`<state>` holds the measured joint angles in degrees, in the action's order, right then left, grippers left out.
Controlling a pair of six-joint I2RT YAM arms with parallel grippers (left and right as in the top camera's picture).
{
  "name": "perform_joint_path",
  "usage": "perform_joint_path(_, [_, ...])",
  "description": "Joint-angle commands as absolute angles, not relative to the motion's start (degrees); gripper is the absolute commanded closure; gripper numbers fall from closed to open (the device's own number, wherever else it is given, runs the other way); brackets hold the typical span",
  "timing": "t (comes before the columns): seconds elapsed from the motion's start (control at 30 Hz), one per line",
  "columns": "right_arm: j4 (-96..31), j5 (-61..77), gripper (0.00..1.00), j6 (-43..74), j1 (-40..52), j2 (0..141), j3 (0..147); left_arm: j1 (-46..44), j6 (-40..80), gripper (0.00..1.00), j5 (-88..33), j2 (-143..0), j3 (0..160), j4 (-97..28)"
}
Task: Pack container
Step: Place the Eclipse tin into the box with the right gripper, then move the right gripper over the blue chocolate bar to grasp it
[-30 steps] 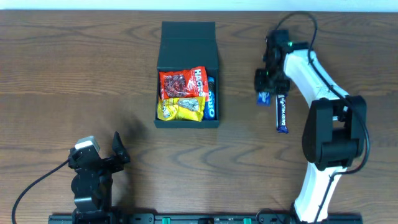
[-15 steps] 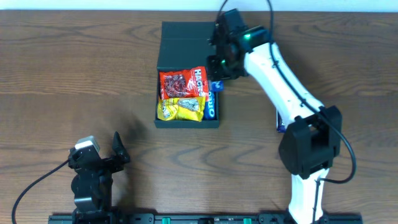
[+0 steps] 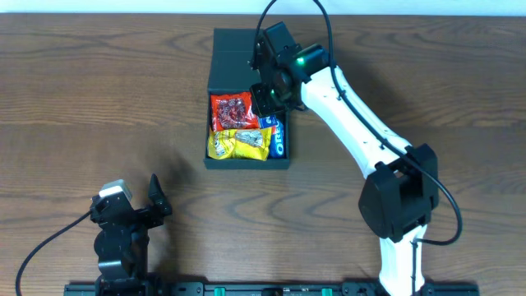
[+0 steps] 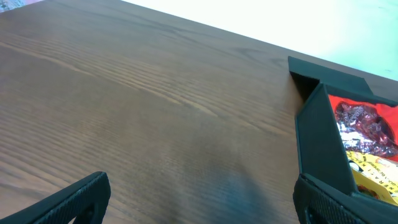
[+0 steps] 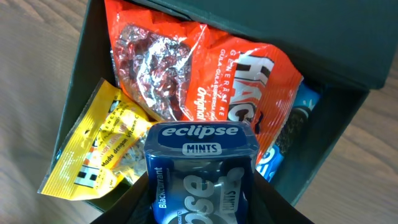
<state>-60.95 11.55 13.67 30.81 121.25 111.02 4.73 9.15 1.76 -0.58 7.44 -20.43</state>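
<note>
The dark teal-green container (image 3: pixel 220 156) stands open on the table, its flap lid (image 3: pixel 248 57) folded back. It holds a red packet (image 3: pixel 233 110), a yellow packet (image 3: pixel 238 144) and a blue Oreo packet (image 3: pixel 279 138). My right gripper (image 3: pixel 267 100) hovers over the box's upper right part, shut on a blue Eclipse mints pack (image 5: pixel 200 168) held above the red packet (image 5: pixel 186 68) and the yellow packet (image 5: pixel 99 152). My left gripper (image 3: pixel 156 197) is open and empty near the front left edge; its view shows the container's wall (image 4: pixel 320 143).
The right arm (image 3: pixel 353 123) stretches from the base at the front right diagonally across the table to the box. The left arm (image 3: pixel 119 234) rests at the front left. The table (image 3: pixel 99 99) is dark wood.
My right gripper has carried the mints pack from the table's right side leftward over the open box. A dark snack bar seen earlier on the right is now hidden. The left arm has not moved.
</note>
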Motion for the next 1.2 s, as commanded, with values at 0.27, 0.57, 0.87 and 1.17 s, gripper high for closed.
perform_joint_path(0.27, [-63.33, 10.83, 0.29, 17.85, 31.46, 121.10, 111.72, 4.84, 8.58, 0.05, 2.31, -0.27, 6.22, -20.86])
perform_joint_path(0.57, [-74.02, -5.28, 0.31, 25.52, 19.14, 118.78, 111.24, 4.84, 8.58, 0.05, 2.31, -0.27, 6.22, -20.86])
perform_joint_path(0.87, [-71.48, -6.76, 0.28, 24.25, 9.89, 118.78, 99.96, 4.84, 8.58, 0.05, 2.31, -0.27, 6.22, -20.86])
perform_joint_path(1.17, [-65.39, -7.73, 0.30, 21.96, 4.97, 118.78, 90.63, 4.84, 8.58, 0.05, 2.31, -0.27, 6.22, -20.86])
